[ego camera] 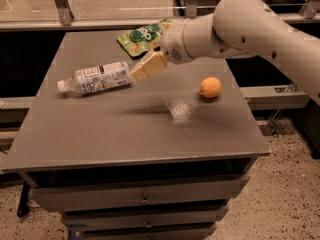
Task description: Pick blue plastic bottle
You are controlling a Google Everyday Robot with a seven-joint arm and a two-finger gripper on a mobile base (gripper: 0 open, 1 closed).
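The blue plastic bottle lies on its side on the grey table, left of middle, white cap pointing left. It is clear with a white and pale-blue label. My gripper hangs just right of the bottle's base, its cream fingers pointing left and down toward it, close to the bottle's end. The white arm reaches in from the upper right.
A green snack pouch lies at the table's back, behind the gripper. An orange fruit sits to the right. A glass wall and metal posts stand behind the table. Drawers are below the front edge.
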